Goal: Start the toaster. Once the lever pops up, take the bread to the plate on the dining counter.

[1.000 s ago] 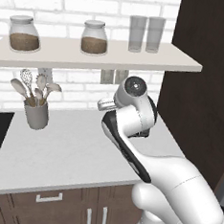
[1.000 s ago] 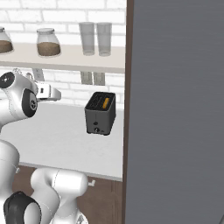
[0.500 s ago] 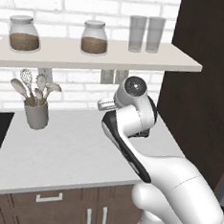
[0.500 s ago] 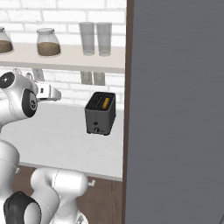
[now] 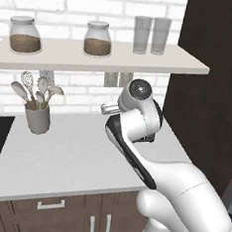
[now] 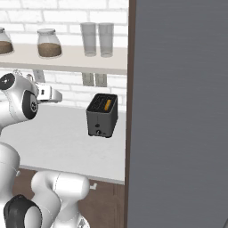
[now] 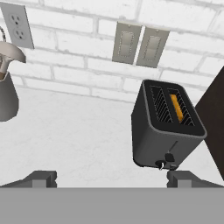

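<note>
— Where's the gripper (image 7: 112, 179) now?

— Up over the worktop (image 7: 78, 140), short of the toaster (image 7: 164, 127). Its fingers (image 7: 41, 178) stand wide apart with nothing between them, one tip nearly under the toaster's front face, the other well off to the side.

— And the toaster itself?

— Standing on the worktop close to the brick wall (image 7: 78, 43), just beside the dark cabinet side (image 6: 178, 111). It has a lever (image 7: 169, 157) and a small knob (image 7: 161, 165) low on the near face.

— Bread?

— The bread (image 7: 176, 108) sits down in the slot nearer the cabinet, only its golden edge showing. The other slot looks empty.

— Anything else about?

— A utensil cup (image 5: 37, 117) well away from the toaster along the worktop. Behind the toaster, two switch plates (image 7: 139, 43) on the wall, an outlet (image 7: 18, 25) further along. Above it a shelf (image 6: 67, 60) with two glasses (image 6: 97, 39) and two jars (image 5: 97, 38).
</note>
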You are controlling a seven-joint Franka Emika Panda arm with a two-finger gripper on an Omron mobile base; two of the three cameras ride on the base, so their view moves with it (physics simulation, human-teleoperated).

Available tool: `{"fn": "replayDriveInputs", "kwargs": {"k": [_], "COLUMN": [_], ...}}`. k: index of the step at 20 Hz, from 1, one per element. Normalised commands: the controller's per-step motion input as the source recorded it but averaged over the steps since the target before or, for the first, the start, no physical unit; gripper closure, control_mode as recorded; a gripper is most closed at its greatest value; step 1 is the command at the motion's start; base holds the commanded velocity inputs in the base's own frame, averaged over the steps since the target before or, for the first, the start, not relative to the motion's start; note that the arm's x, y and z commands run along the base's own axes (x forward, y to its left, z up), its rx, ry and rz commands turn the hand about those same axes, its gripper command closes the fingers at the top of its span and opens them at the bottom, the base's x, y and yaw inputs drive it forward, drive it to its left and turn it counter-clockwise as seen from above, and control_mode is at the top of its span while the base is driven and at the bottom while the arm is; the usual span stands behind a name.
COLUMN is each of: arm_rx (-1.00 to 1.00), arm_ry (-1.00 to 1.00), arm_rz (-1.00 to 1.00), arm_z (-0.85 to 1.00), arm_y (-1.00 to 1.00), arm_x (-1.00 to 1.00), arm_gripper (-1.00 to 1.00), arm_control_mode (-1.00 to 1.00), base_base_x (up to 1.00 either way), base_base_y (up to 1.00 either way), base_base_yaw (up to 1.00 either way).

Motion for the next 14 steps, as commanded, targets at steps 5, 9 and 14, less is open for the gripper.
{"fn": "replayDriveInputs", "kwargs": {"k": [5,9,14], "arm_rx": [0.0,0.0,0.0], "arm_ry": [0.0,0.0,0.0], "arm_rz": [0.0,0.0,0.0], "arm_z": [0.0,0.0,0.0], "arm_y": [0.0,0.0,0.0], "arm_x": [0.0,0.0,0.0], "arm_gripper": [-1.0,-1.0,-1.0], "arm_control_mode": [-1.0,-1.0,-1.0], "base_base_x": [0.0,0.0,0.0], "base_base_y": [0.0,0.0,0.0], "base_base_yaw": [0.0,0.0,0.0]}}
